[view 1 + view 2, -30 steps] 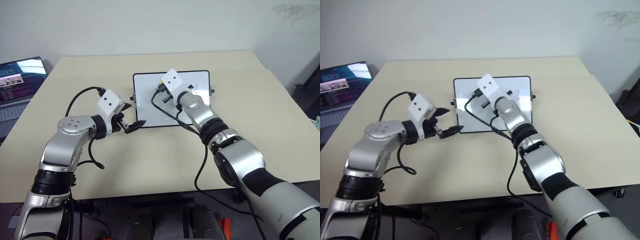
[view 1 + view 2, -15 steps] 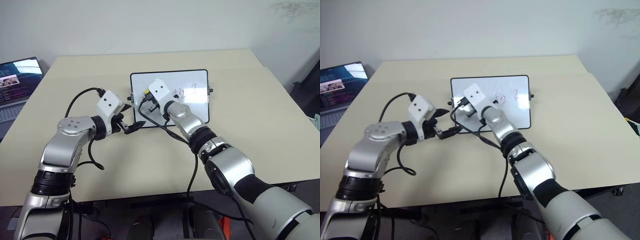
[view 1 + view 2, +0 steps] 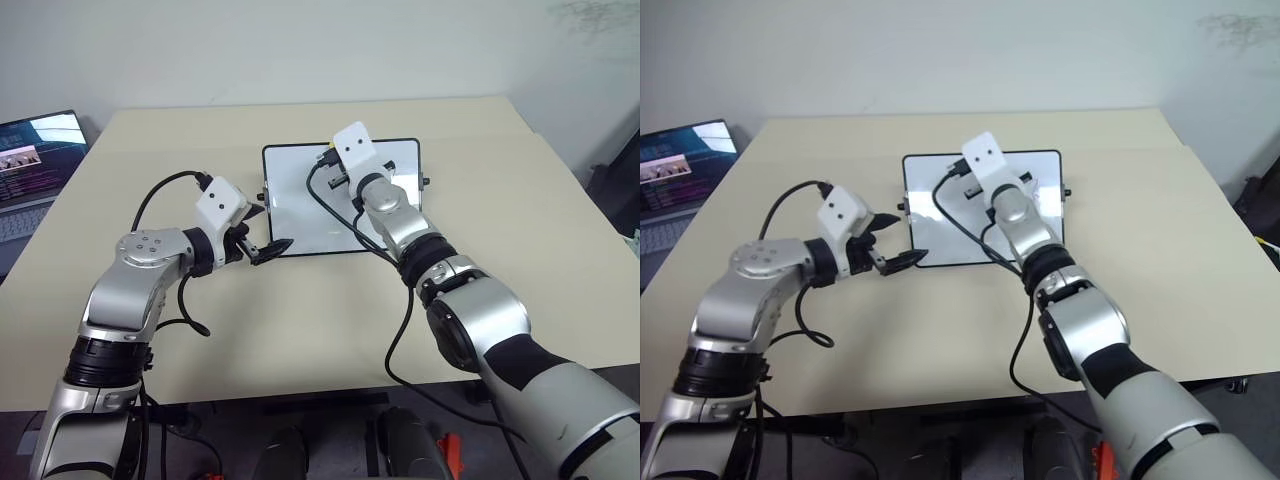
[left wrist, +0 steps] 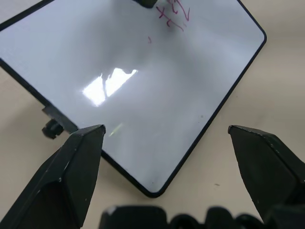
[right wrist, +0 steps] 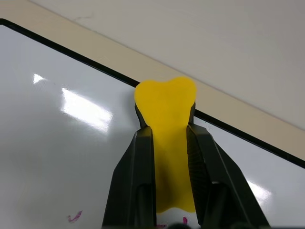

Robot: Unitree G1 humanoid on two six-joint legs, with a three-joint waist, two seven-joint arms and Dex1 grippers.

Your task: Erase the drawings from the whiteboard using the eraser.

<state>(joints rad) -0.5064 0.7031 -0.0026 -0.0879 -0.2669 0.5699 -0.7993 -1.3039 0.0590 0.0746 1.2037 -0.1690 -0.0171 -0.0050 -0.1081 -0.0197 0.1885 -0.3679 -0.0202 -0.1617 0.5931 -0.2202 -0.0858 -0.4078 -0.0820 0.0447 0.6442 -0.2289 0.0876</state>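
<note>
Eraser pinched in right hand, over whiteboard.

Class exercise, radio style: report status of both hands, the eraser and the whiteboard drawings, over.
Right hand shut on yellow eraser, over whiteboard. Left hand open at board's near corner. Reddish drawings remain. Nothing in the way, over.

Beige table with whiteboard, laptop
</note>
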